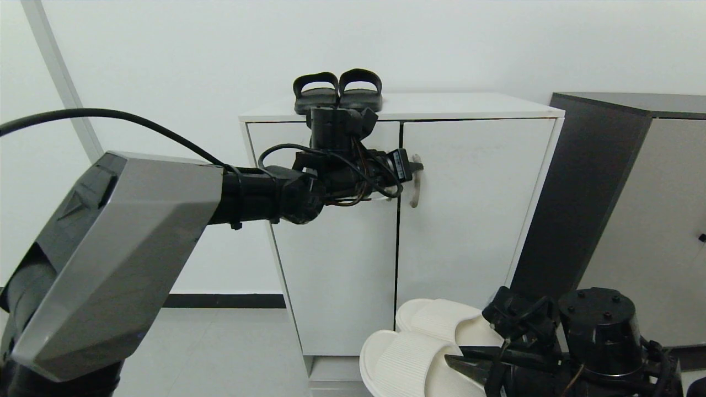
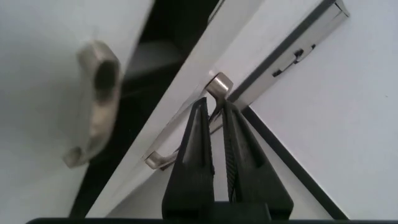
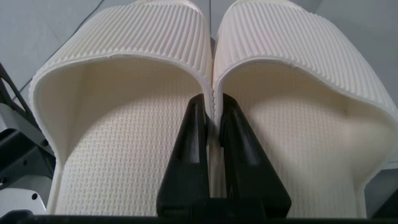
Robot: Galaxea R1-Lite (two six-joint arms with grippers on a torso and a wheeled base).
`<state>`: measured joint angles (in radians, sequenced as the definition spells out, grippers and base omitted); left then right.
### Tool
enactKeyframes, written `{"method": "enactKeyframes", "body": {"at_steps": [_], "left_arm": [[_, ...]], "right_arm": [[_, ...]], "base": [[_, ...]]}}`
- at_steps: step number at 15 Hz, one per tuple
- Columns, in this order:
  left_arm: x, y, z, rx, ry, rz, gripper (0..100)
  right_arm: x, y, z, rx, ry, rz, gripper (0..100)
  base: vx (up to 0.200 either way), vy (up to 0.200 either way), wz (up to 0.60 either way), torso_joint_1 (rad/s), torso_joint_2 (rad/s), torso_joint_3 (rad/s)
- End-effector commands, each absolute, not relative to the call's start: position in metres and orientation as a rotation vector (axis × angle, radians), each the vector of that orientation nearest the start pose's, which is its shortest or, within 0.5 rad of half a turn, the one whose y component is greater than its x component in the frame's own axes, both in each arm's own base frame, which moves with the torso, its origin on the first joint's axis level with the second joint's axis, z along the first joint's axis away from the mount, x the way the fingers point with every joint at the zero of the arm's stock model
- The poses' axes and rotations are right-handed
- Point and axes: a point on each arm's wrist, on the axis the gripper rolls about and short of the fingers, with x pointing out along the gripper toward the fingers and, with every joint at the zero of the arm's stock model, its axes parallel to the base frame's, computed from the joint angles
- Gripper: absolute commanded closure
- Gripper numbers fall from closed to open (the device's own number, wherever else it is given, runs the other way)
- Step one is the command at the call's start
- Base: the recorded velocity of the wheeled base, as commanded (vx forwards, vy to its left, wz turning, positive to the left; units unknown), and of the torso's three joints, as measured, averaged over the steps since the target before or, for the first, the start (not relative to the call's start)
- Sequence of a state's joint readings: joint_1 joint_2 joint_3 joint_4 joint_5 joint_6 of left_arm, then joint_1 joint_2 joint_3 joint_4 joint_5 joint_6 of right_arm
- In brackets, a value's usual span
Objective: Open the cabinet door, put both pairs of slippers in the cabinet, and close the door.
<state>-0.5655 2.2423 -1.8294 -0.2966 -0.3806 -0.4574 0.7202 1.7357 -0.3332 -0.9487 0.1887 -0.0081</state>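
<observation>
Left gripper [image 2: 214, 107] is pressed together on the right door handle [image 2: 217, 84] of the cabinet [image 1: 469, 220]. Right gripper [image 3: 212, 102], near right, pinches the white slippers [image 3: 124, 143] by their touching inner edges. Black slippers [image 1: 337, 91] sit on the cabinet top.

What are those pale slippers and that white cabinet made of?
Cream ribbed slippers: probably soft moulded foam or rubber, matte, judging by the ridged straps and pebbled footbeds. White two-door cabinet: likely laminated board, going by its smooth, flat, faintly sheened panels.
</observation>
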Motion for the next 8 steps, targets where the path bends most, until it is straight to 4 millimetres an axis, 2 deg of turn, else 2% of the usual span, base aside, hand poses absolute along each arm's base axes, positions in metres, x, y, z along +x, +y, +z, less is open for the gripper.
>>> {"method": "enactKeyframes", "body": {"at_steps": [1, 5, 8], "left_arm": [[0.386, -0.260, 0.225, -0.409, 0.338, -0.910, 100], [0.360, -0.246, 0.227, -0.412, 0.319, -0.915, 100], [0.329, -0.230, 0.232, -0.402, 0.318, -0.900, 100]], "right_arm": [[0.180, 0.165, 0.092, -0.133, 0.448, 0.900, 100], [0.177, 0.165, 0.094, -0.132, 0.440, 0.908, 100], [0.176, 0.164, 0.095, -0.148, 0.428, 0.913, 100]], "base": [[0.000, 0.000, 0.00, 0.000, 0.00, 0.000], [0.000, 0.000, 0.00, 0.000, 0.00, 0.000], [0.000, 0.000, 0.00, 0.000, 0.00, 0.000]]}}
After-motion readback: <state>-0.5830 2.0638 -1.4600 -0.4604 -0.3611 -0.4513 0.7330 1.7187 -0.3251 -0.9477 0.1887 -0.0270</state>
